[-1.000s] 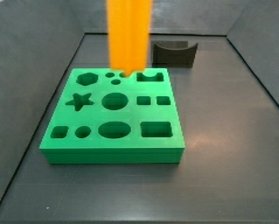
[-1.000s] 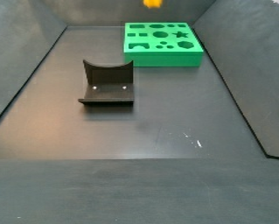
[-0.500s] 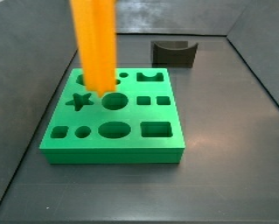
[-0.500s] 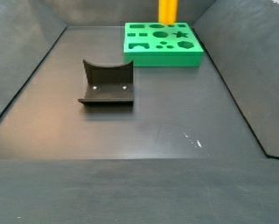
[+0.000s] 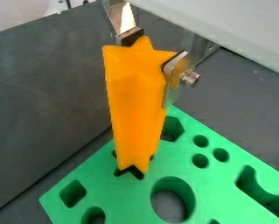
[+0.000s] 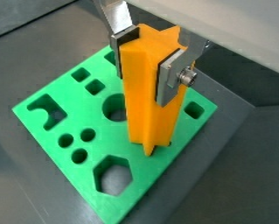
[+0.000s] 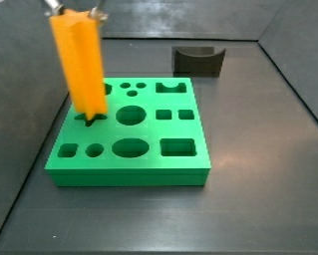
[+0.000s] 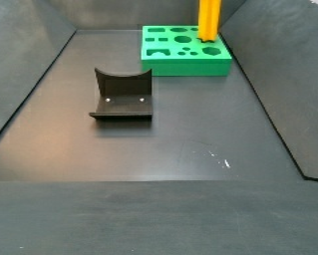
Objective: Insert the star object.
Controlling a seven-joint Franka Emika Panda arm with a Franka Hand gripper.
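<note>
My gripper (image 5: 151, 54) is shut on the top of the star object (image 5: 136, 114), a tall bright orange peg with star-profile sides, held upright. It shows the same way in a wrist view (image 6: 148, 57), with silver fingers (image 6: 173, 77) on two sides of the peg (image 6: 148, 114). The peg's lower end sits at the mouth of the star-shaped hole (image 5: 132, 168) in the green block (image 7: 148, 149). In a side view the peg (image 7: 79, 65) stands over the block's left side, with the gripper (image 7: 71, 8) at the frame's top edge. The peg (image 8: 208, 20) also shows in a side view.
The green block (image 8: 185, 52) has several other holes: round, square and other shapes. The dark fixture with a curved notch (image 7: 198, 60) stands on the floor apart from the block and also shows in a side view (image 8: 122, 95). Grey walls surround the floor.
The gripper has carried the orange peg from the block's far edge across to the star hole and lowered it; its lower end is now at the hole's mouth.
</note>
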